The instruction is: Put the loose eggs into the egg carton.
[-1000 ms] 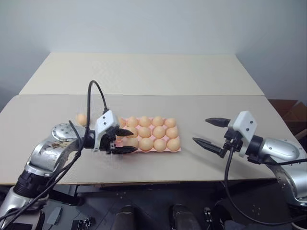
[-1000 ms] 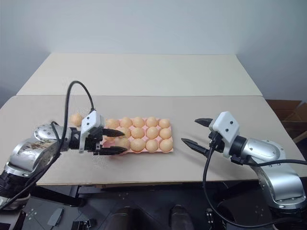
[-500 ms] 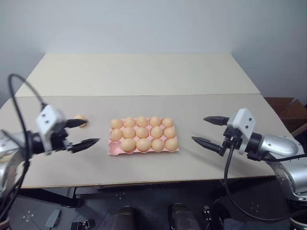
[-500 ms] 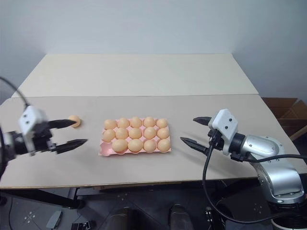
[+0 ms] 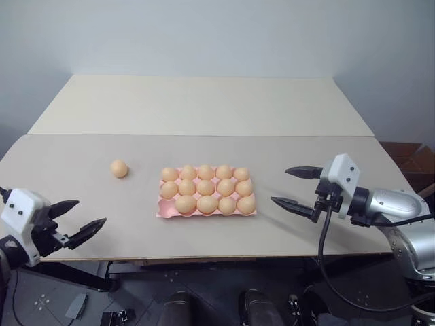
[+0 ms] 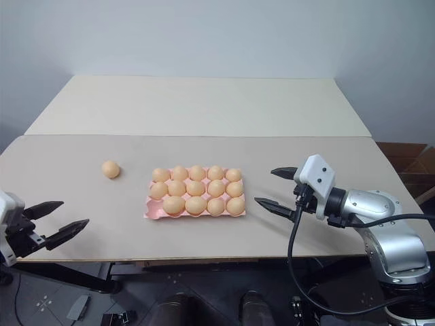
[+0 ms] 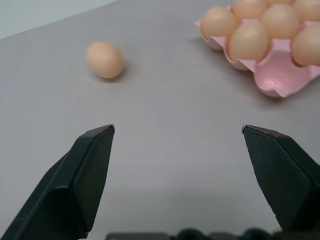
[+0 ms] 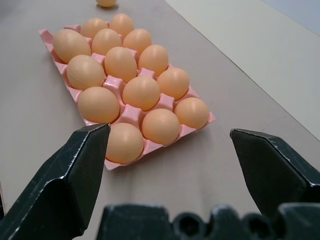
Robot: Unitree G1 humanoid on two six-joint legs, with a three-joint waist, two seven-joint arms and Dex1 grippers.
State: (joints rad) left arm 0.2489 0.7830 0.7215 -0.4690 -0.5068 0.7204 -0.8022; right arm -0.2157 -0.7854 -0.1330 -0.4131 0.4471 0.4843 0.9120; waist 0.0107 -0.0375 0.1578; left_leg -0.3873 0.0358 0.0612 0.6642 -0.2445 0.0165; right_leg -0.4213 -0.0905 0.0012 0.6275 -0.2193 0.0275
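Left gripper (image 5: 76, 217) withdrawn from egg carton (image 5: 163, 212) toward table's near left edge, jaws wide, empty. One loose egg (image 5: 119, 168) outstanding, one corner cup vacant. Right gripper (image 5: 296, 187) unmoved, jaws wide.

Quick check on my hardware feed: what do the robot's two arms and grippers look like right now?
Both match: the left gripper and right gripper each have two black pointed fingers on a white boxy housing. The right arm is rounded silver metal with black joints and a looping black cable.
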